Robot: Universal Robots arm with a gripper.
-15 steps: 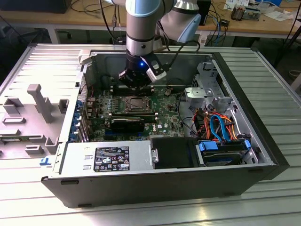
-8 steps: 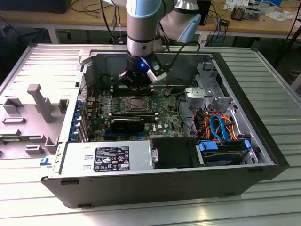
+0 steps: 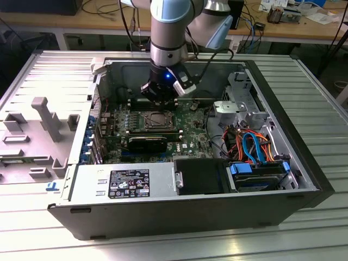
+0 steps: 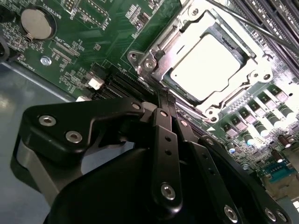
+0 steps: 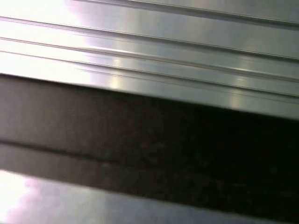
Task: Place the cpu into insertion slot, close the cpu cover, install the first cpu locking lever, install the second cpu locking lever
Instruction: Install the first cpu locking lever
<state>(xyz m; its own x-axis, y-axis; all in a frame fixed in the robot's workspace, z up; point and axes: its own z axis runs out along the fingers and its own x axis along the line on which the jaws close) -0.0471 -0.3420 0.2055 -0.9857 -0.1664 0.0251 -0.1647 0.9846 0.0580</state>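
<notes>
Your gripper (image 4: pixel 164 100) hangs clenched and empty just beside the socket. The cpu (image 4: pixel 205 65) sits in the slot with the cpu cover (image 4: pixel 247 79) down around it. You look to be on the locking levers; the next move needs fine aim at a thin wire.

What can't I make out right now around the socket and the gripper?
- Gripper fingertips: in the second wrist view the gripper's own body covers them.
- Locking levers: too fine to tell latched or free in either view.
- Cpu: glare washes out its top in the second wrist view.
</notes>
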